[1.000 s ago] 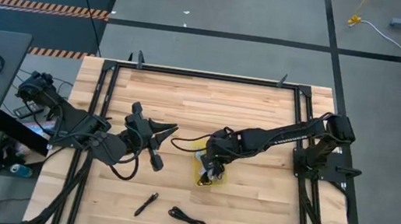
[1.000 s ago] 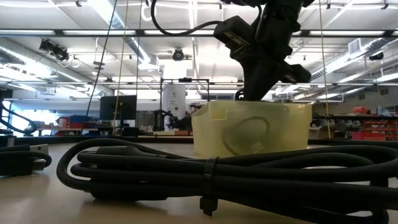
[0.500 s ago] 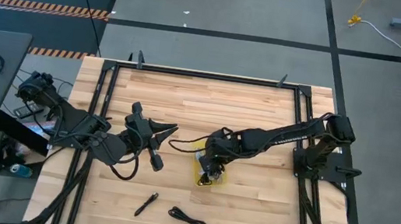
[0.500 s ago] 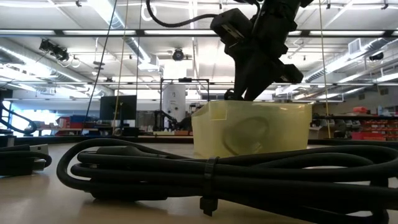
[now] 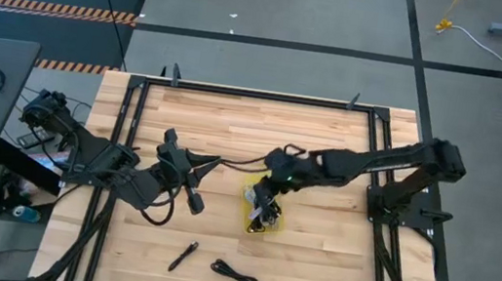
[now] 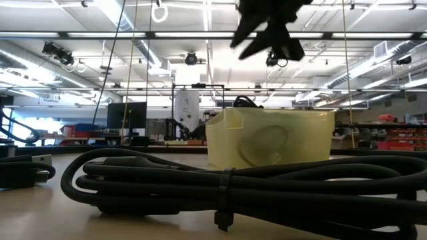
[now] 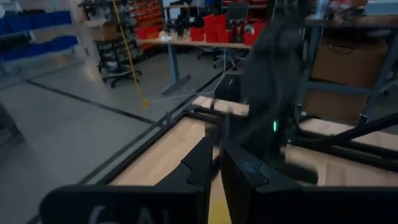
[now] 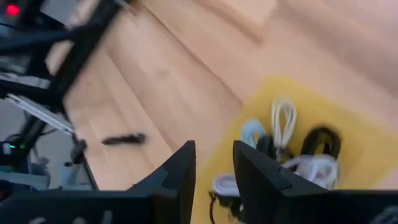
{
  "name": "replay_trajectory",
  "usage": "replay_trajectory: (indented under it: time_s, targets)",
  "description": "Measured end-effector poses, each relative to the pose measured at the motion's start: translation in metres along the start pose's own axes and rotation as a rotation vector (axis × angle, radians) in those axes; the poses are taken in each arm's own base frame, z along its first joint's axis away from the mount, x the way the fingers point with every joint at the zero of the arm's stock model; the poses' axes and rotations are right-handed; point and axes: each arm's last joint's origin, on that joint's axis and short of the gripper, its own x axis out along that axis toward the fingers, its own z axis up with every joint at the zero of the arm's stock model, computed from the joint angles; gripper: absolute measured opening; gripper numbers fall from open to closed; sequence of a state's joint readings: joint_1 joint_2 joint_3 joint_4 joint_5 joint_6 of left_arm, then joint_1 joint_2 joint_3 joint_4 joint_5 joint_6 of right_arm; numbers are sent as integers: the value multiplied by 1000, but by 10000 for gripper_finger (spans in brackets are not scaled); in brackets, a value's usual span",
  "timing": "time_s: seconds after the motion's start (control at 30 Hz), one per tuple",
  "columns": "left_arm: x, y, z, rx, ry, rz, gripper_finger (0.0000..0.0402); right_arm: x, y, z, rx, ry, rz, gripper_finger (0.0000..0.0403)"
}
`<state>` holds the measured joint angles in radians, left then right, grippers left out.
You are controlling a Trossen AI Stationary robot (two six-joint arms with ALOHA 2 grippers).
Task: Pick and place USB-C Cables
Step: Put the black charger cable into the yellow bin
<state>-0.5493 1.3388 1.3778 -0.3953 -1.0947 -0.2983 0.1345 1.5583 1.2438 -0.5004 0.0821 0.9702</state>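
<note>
The left gripper (image 5: 213, 162) hovers over the counter (image 5: 233, 128), its fingers nearly together and holding nothing; it has not moved. To its right, the right gripper (image 5: 262, 199) has lifted clear of the yellow bin (image 5: 271, 224), which now sits just below and beyond its tips. Its fingers (image 8: 180, 171) are parted and empty. A second ago they were pinched down inside the bin, so a cable has probably just been dropped there. Bundled white and black cables (image 8: 292, 146) lie in the bin. Two black cables remain on the counter toward the near edge: a straight one (image 5: 183, 256) and a looped one (image 5: 234, 275), both well away from either gripper.
</note>
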Motion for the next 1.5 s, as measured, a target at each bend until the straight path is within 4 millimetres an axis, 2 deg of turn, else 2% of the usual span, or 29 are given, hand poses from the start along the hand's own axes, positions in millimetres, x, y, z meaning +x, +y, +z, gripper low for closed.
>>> replay_trajectory:
  time_s: [0.13, 0.3, 0.43, 0.53, 0.67, 0.93, 1.1, 1.2, 1.37, 1.5]
  targets:
    - [-1, 6, -14, -60, 81, 32, 39, -31, 3, 13, -70, -85, 82, 113]
    - [-3, 15, -44, -236, 268, 109, 39, -70, 4, 24, -152, -191, 175, 113]
    - [-4, 12, -63, -312, 369, 179, 38, -100, 2, 27, -212, -259, 225, 113]
    - [-1, 4, -73, -355, 410, 202, 38, -113, 1, 27, -247, -281, 246, 113]
    - [5, -7, -86, -417, 497, 218, 38, -118, 0, 23, -291, -253, 260, 113]
    - [14, -32, -127, -533, 851, 317, 32, -124, -2, 22, -374, -221, 306, 112]
    - [13, -51, -154, -583, 1056, 394, 13, -130, -4, 23, -417, -206, 346, 112]
    - [10, -64, -164, -617, 1128, 364, 12, -133, -5, 25, -440, -205, 365, 111]
    - [5, -83, -174, -668, 1205, 288, 36, -137, -11, 29, -474, -198, 383, 111]
    - [0, -90, -186, -664, 1283, 331, 58, -140, -16, 31, -490, -191, 378, 111]
